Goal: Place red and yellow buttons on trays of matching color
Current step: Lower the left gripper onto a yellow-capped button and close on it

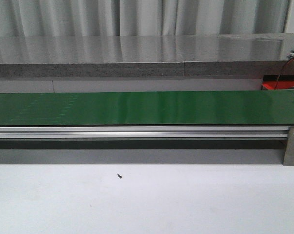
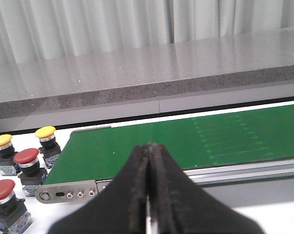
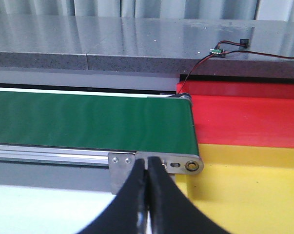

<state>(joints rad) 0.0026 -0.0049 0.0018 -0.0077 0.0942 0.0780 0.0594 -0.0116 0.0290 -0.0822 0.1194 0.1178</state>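
While both grippers' jaws are together and empty, red and yellow buttons (image 2: 27, 163) stand at the left wrist view's lower left, beside the green belt (image 2: 186, 141). They look rigid and light with slick domes; grip the grey body. Red tray (image 3: 244, 114) and yellow tray (image 3: 249, 180) lie past the belt's end.

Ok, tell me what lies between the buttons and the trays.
The green belt, bare in all views; the buttons stand off one end, the red tray and yellow tray off the other.

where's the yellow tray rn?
Right wrist view only: the yellow tray lies past the green belt end, directly adjoining the red tray, near the shut right gripper.
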